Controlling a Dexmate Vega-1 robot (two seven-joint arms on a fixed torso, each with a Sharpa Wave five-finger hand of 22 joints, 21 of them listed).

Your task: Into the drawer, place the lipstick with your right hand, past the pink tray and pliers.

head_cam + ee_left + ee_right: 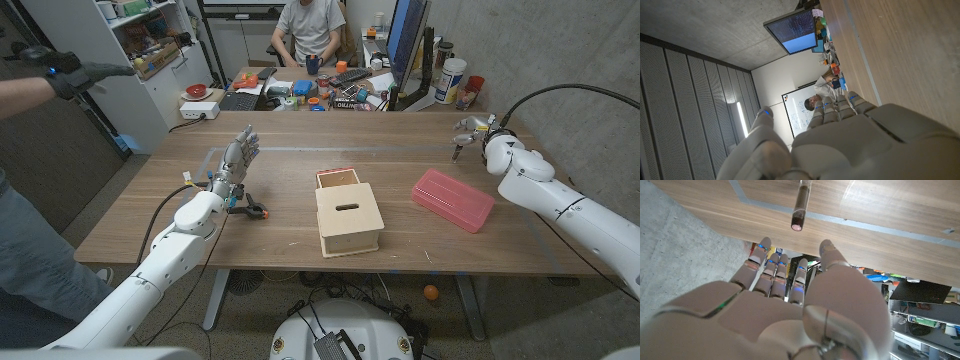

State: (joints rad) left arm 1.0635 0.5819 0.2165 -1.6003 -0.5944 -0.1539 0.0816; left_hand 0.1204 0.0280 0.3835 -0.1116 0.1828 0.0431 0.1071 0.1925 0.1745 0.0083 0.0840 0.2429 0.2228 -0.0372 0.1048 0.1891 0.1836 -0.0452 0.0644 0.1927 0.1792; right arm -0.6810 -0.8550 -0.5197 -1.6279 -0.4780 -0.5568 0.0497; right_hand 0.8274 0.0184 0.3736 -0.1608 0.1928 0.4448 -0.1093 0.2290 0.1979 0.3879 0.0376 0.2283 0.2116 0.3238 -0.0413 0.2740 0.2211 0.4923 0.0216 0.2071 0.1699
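Observation:
In the right wrist view the lipstick point(801, 205), a dark tube, stands upright on the wood just beyond the fingertips of my right hand point(805, 310), whose fingers are apart and hold nothing. In the head view my right hand point(474, 131) hovers over the table's far right part. The pink tray point(453, 199) lies between it and the small wooden box point(349, 218), whose drawer point(337, 178) is pulled out on the far side. The pliers point(251, 209) lie left of the box, beside my left hand point(238, 160), which stands with fingers up and empty.
A cluttered desk with a monitor point(405, 40) and a seated person point(310, 28) lies behind the table's far edge. Another person's gloved hand point(62, 68) reaches in at the upper left. A cable point(165, 215) runs by my left arm.

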